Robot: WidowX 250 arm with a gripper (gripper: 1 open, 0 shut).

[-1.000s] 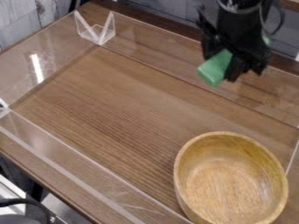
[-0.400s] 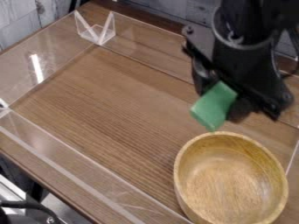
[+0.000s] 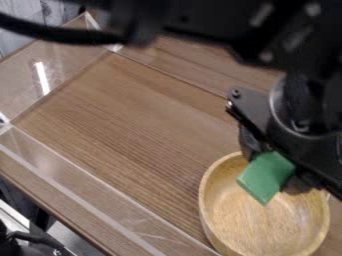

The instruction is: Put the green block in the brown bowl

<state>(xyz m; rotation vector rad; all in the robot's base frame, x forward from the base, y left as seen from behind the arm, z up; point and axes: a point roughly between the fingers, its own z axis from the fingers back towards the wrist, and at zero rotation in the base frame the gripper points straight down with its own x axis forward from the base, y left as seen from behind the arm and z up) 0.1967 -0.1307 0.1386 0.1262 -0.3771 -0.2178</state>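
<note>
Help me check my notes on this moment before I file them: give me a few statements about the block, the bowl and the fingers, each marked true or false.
1. The green block is held between the fingers. True.
2. The green block lies flat on the bottom of the brown bowl. False: it is held tilted over the bowl, not yet released.
3. The brown bowl sits at the lower right of the wooden table. True.
4. The brown bowl already holds another object. False: nothing lies in the part of its inside that shows.
5. The block hangs over the far left side of the table. False: it is over the bowl on the right.
</note>
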